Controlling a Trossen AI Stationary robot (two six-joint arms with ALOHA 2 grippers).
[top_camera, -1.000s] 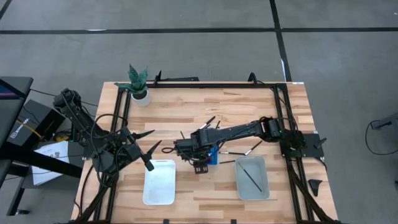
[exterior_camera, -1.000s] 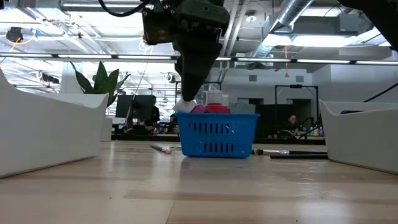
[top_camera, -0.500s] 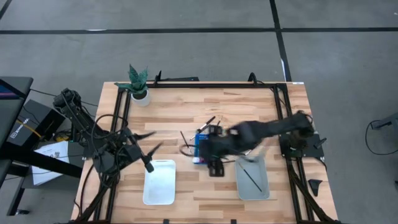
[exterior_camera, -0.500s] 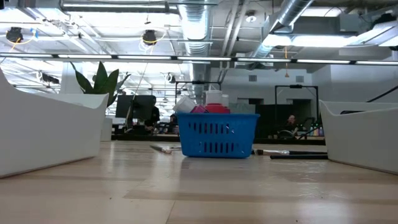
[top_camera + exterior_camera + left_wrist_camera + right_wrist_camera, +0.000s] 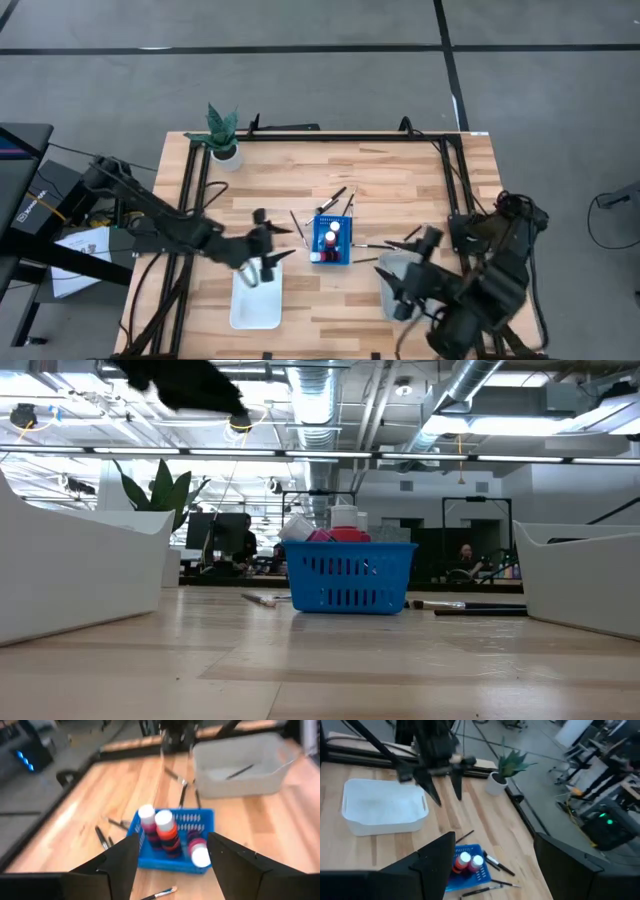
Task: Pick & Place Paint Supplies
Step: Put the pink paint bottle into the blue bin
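A blue basket [image 5: 332, 238] stands mid-table holding red paint bottles [image 5: 165, 827] with white caps; one bottle lies on its side [image 5: 199, 851]. Thin dark brushes [image 5: 340, 195] lie on the wood around it, and one brush [image 5: 241, 770] lies in the grey tray [image 5: 240, 762]. My left gripper [image 5: 280, 245] is open, above the far end of the white tray [image 5: 255, 295], left of the basket. My right gripper [image 5: 405, 285] is open, raised over the grey tray [image 5: 428, 300]. In the low view the basket [image 5: 350, 575] and a brush [image 5: 470, 607] show.
A potted plant [image 5: 223, 135] stands at the far left corner. The white tray [image 5: 385, 805] sits near left of centre, the grey one near right. Black frame rails [image 5: 320, 138] border the table. Bare wood lies between the trays and beyond the basket.
My right arm has pulled away from the basket, rising out of the low view and swinging toward the table's near right, over the grey tray. My left arm has reached from the left edge toward the basket, over the white tray's far end. The basket has stayed put.
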